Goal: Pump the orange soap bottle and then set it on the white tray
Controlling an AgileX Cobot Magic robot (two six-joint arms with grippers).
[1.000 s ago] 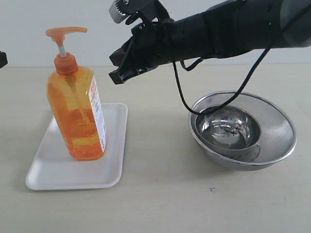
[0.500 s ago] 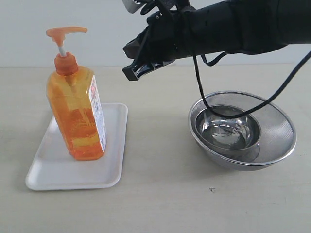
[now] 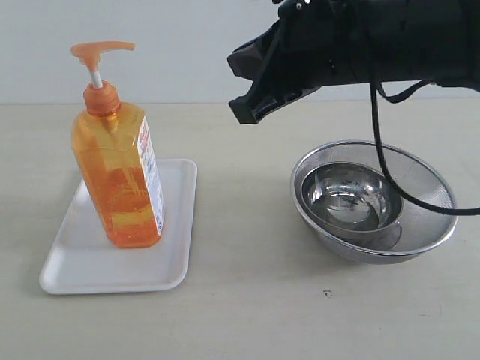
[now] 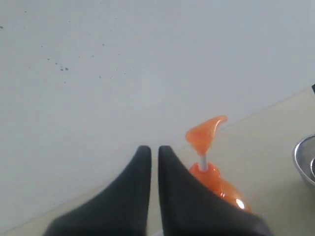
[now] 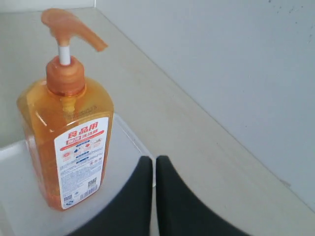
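- Tall translucent orange soap bottle [image 3: 120, 180] stands upright on flat rectangular white tray [image 3: 97, 274].
- Red label characters "食品用" are legible in the right wrist view only.
- Fingers together, holding nothing: left gripper [image 4: 154, 149], right gripper [image 5: 153, 160].
- Nested round steel bowls [image 3: 373, 201] show whole in the exterior view only.

a plain pale wall [image 3: 150, 45] rises behind a smooth beige tabletop [image 3: 247, 315] under soft, even light.
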